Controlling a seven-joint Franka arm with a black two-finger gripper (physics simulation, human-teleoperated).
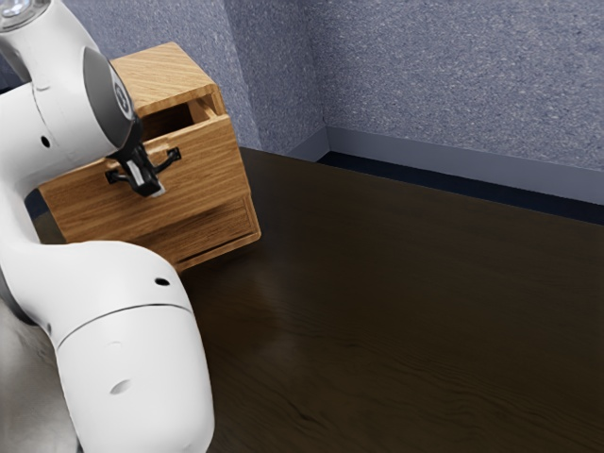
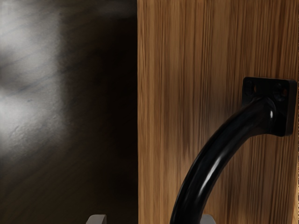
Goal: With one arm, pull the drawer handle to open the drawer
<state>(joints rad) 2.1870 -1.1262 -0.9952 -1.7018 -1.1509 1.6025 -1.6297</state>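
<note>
Handle (image 2: 210,158) sits between my gripper's (image 1: 142,179) wide-spread fingers, not clamped from both sides. Top drawer (image 1: 189,175) of cabinet (image 1: 165,75), on the tabletop (image 1: 396,283) at the exterior view's upper left, stands partly out. Best to pull straight along the drawer's travel, steady, no twisting.

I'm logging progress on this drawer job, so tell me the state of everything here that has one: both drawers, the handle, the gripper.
upper drawer: partly pulled out, with a dark gap above its front.
lower drawer: appears shut, set into the cabinet.
handle: fixed to the upper drawer's front.
gripper: at the handle; open, not clamped on it.
</note>
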